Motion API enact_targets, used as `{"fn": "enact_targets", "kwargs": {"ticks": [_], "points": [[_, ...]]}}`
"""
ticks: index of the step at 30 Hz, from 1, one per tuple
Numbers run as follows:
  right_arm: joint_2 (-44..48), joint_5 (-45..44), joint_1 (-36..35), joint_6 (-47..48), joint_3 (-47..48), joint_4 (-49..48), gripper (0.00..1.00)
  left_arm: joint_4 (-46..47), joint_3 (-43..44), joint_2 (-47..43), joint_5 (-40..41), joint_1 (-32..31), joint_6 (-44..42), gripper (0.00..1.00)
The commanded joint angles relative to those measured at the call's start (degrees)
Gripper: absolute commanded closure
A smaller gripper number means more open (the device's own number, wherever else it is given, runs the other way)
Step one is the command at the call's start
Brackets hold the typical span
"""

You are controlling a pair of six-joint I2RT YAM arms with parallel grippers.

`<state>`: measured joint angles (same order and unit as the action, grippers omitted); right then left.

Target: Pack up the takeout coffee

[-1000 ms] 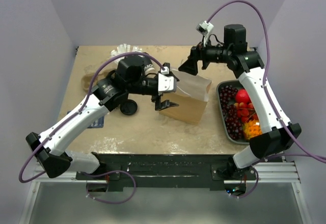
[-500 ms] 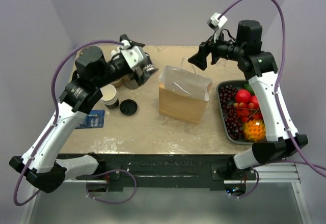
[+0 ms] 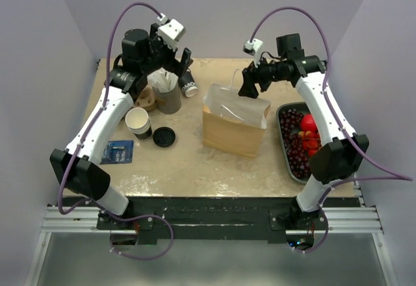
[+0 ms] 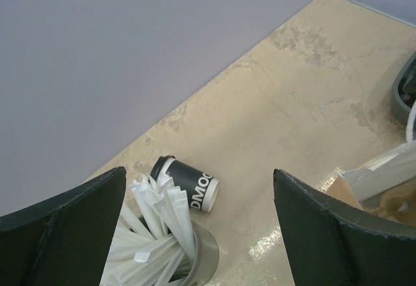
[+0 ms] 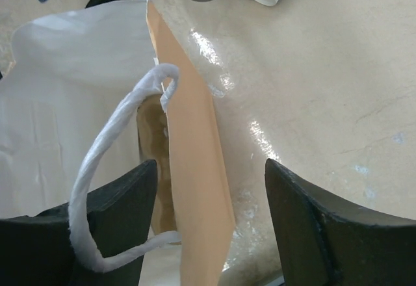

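In the top view, the left gripper [image 3: 170,65] hung over the back of the table [image 3: 188,166], above the straws [image 3: 162,80]. The coffee [image 3: 189,86] lay on its side just beside their holder [image 3: 169,99]. The right gripper [image 3: 246,88] was at the rim of the bag [image 3: 234,133].

In the left wrist view, the fingers were spread wide with nothing between them. If they came down here, one could catch the straws, or push the coffee so that it rolled away.

In the right wrist view, the jaws stood apart on both sides of the bag's wall and did not pinch it. Closing on the handle [image 5: 77,195] alone could tip the bag.
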<state>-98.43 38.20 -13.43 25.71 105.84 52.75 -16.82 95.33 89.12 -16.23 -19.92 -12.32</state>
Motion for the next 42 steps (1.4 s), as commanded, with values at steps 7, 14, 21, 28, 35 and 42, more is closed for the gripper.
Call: {"fn": "enact_targets", "kwargs": {"ticks": [7,14,21,28,35,42], "points": [[-8.2,2.8,0.3,6.5,11.1,9.1,0.76,3.4,4.7,0.8,-1.9,2.0,1.8,0.01],[-7.1,-4.8,4.6,-6.2,11.0,0.5,1.0,0.8,4.1,-0.3,-2.8,2.2,0.1,0.02],[-5.1,-12.5,9.2,-12.8,10.5,-1.2,1.0,1.1,0.8,-2.9,-3.4,2.2,0.1,0.02],[-3.7,-21.9,10.4,-20.1,7.6,-0.9,1.0,1.3,-0.9,-4.7,-3.7,2.2,0.7,0.02],[-0.6,-17.2,11.1,-22.8,7.8,-0.7,0.66,1.2,-1.6,-6.1,-3.8,2.2,0.8,0.02],[0.6,-14.2,11.1,-19.3,25.4,-0.4,0.01,-0.3,-1.1,-8.1,-1.6,2.3,0.6,0.01]]}}
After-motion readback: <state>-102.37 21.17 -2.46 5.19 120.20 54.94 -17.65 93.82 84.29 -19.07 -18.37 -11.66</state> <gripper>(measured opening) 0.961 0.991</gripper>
